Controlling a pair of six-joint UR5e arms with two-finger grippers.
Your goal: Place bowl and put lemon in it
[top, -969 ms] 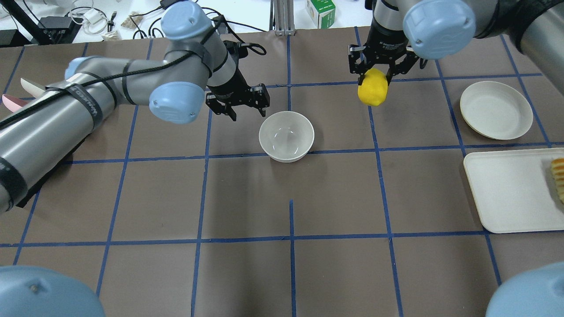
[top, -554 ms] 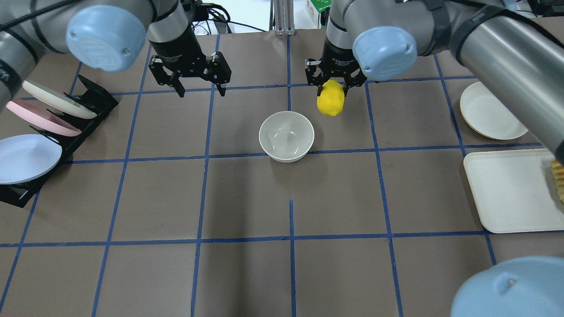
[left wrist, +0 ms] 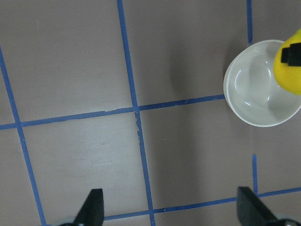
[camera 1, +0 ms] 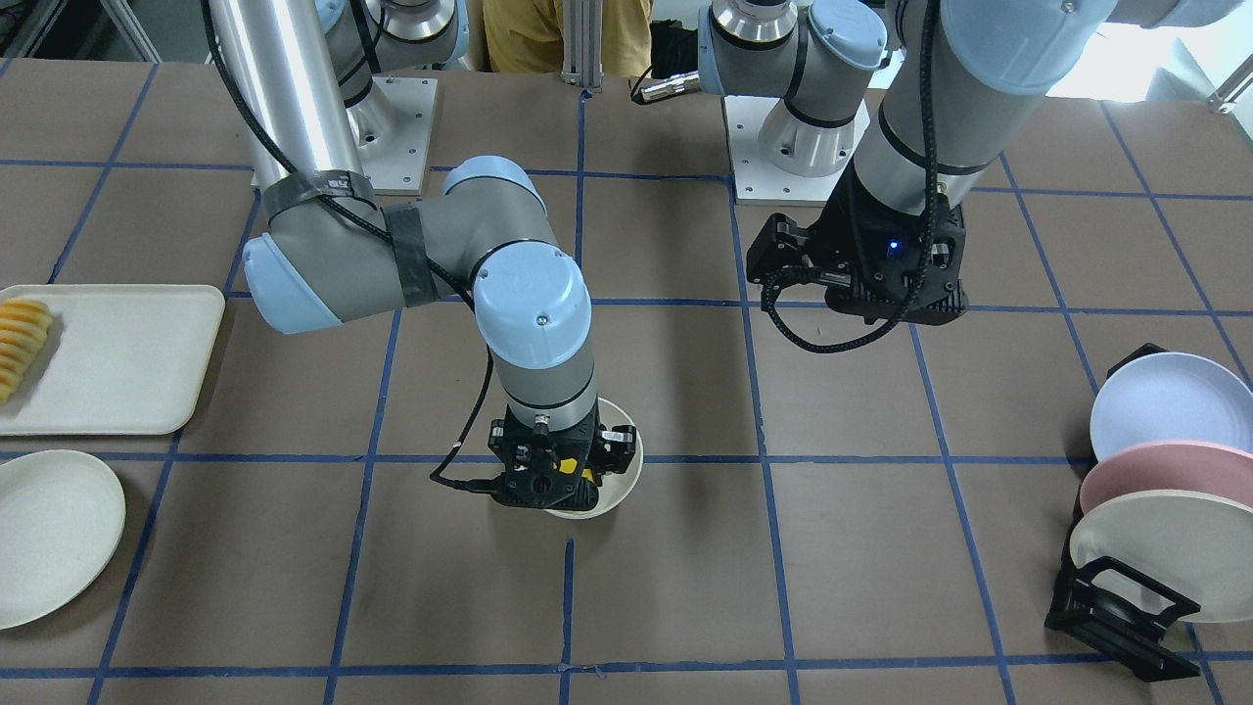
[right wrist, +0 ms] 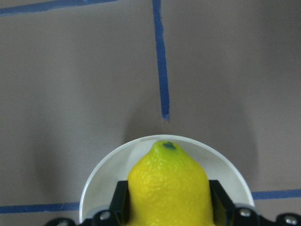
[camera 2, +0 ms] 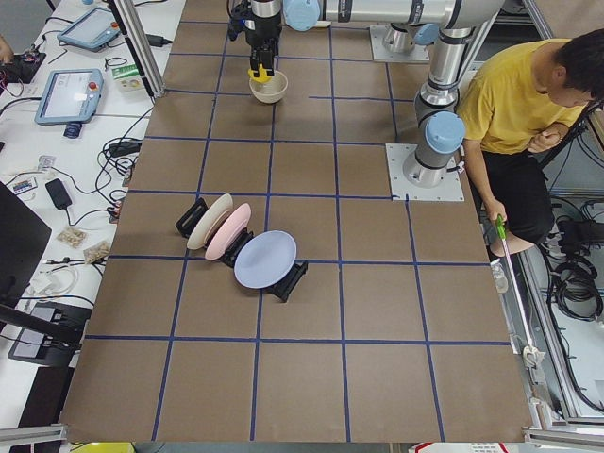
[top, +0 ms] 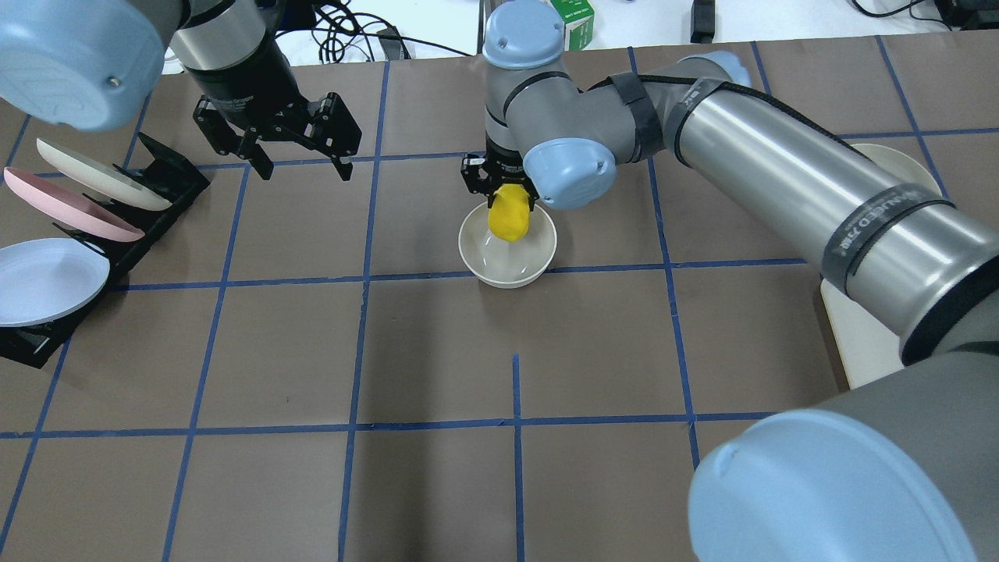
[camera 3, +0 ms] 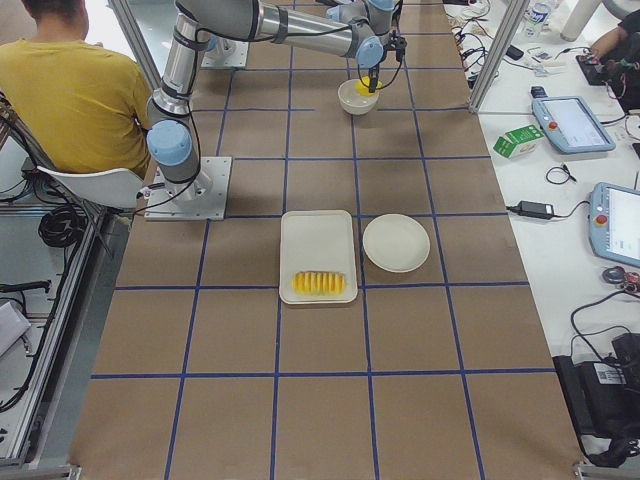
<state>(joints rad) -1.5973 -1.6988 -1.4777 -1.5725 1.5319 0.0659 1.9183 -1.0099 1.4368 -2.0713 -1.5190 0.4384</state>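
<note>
The off-white bowl (top: 499, 271) stands upright near the table's middle. My right gripper (top: 506, 204) is shut on the yellow lemon (top: 508, 219) and holds it over the bowl's far half, greenish tip down. In the right wrist view the lemon (right wrist: 167, 186) hangs above the bowl (right wrist: 106, 176). The front-facing view shows the right gripper (camera 1: 545, 477) covering most of the bowl (camera 1: 626, 480). My left gripper (top: 304, 172) is open and empty, above the table to the left and back of the bowl. Its wrist view shows the bowl (left wrist: 254, 101) and lemon (left wrist: 288, 70) at right.
A black rack (top: 160, 195) with three plates stands at the left edge. An off-white tray (camera 1: 117, 362) with sliced yellow-orange food (camera 1: 20, 343) and a flat plate (camera 1: 49, 534) lie on my right side. A green box (top: 574, 14) sits beyond the table's back edge.
My right gripper has carried the lemon leftward and down, from back right of the bowl to over it. My left gripper has moved left, away from the bowl, still open.
</note>
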